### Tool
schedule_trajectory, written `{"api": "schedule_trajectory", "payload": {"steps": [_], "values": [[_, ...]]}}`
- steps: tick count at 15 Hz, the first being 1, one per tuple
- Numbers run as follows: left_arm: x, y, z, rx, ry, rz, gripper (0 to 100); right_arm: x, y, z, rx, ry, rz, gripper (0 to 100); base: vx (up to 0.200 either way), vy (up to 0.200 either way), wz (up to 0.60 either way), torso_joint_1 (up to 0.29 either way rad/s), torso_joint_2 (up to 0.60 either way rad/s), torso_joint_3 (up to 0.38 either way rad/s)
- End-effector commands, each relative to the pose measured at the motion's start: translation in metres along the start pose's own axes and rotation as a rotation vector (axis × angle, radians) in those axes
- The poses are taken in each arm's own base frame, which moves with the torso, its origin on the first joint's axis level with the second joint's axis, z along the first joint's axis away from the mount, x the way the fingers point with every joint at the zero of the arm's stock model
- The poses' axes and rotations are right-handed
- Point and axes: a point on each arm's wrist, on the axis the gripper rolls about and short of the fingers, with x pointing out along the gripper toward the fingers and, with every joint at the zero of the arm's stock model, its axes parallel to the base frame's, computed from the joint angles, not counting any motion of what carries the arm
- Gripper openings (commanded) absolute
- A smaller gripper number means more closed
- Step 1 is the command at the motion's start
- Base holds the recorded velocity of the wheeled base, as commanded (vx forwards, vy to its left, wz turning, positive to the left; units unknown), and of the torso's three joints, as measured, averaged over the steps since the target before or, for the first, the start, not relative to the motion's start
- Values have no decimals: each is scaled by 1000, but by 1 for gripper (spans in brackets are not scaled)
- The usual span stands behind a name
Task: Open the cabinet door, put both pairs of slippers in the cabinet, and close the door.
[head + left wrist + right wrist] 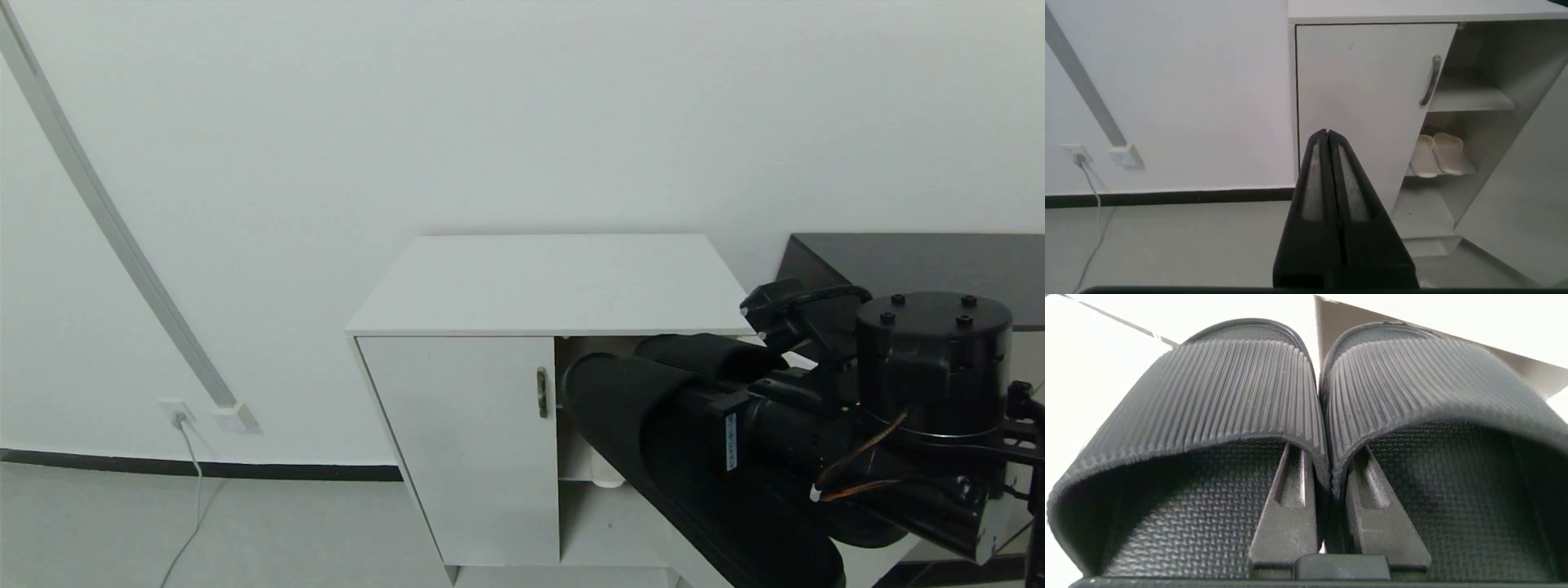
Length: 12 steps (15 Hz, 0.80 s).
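The white cabinet (547,282) stands against the wall with its left door (469,441) closed and its right side open. A pair of white slippers (1437,155) lies on the middle shelf inside. In front of the open compartment my right gripper (1327,498) holds the pair of black slippers (645,425) side by side, toes toward the cabinet. Its fingers (1288,514) reach under the straps and are shut on the two inner side walls pressed together. My left gripper (1328,163) is shut and empty, well above the floor and pointing at the closed left door (1372,98).
The open right door (1527,188) swings out toward me. A dark table (914,261) adjoins the cabinet's right side. A wall socket with a cable (175,412) and a slanted conduit (106,212) are on the left wall. Bare grey floor (245,531) lies left of the cabinet.
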Motion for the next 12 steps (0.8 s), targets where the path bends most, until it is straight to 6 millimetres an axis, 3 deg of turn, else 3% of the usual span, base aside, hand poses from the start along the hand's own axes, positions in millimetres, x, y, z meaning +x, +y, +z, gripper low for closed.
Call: {"api": "schedule_trajectory", "payload": {"steps": [1, 12], "values": [[0, 0, 0, -1, 2, -1, 0, 0, 0, 0, -1, 0, 2, 0, 0, 0, 0, 0, 0, 0], [0, 0, 0, -1, 2, -1, 0, 9, -1, -9, -2, -33, -4, 0, 0, 0, 0, 0, 0, 0]]}}
